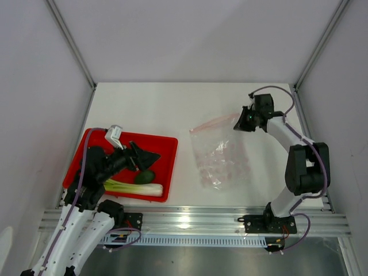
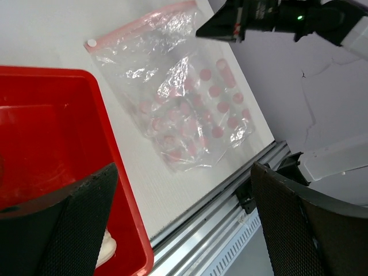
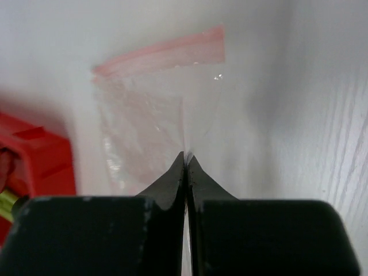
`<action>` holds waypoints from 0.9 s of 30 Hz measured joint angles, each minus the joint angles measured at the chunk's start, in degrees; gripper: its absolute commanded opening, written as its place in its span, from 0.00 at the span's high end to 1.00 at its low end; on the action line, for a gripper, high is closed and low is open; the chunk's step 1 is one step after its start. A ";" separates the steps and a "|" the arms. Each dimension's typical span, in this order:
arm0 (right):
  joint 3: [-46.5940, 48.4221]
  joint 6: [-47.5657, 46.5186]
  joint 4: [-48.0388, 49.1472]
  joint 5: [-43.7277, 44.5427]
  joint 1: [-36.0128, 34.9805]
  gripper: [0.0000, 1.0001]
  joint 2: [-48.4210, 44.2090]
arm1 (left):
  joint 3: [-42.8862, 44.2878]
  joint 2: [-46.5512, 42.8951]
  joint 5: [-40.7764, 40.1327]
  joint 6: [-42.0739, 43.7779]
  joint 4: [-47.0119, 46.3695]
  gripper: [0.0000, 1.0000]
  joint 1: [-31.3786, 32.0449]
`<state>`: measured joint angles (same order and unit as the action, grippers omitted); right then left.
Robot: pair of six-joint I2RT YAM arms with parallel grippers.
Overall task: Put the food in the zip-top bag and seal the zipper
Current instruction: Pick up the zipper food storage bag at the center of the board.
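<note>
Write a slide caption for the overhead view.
Right gripper pinches a corner of the zip-top bag while the open left gripper hovers above the red tray.

Beside red tray [image 2: 52, 132], zip-top bag [image 2: 184, 109]

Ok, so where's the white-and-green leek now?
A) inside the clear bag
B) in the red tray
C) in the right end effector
B: the white-and-green toy leek stalk lies in the red plastic tray beside the small dark-green oval fruit; the right end effector pinches only the clear crinkly plastic bag.
</note>
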<state>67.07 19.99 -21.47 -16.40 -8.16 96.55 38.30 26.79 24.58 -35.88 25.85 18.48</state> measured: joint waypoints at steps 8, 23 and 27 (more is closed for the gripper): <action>9.70 -10.99 -6.10 -17.22 -3.98 1.00 -13.16 | 7.52 2.23 -0.11 5.79 0.79 0.09 0.00; 5.90 -16.63 -12.68 -31.80 -16.50 1.00 -17.86 | 15.91 19.19 14.38 13.90 -7.17 0.22 -0.02; 5.88 -16.61 -12.72 -33.42 -17.79 1.00 -19.37 | 15.67 23.39 19.12 13.92 -9.35 0.24 0.31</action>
<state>72.95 3.38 -34.20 -49.82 -25.96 77.19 53.98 50.17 43.70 -21.96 16.49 18.79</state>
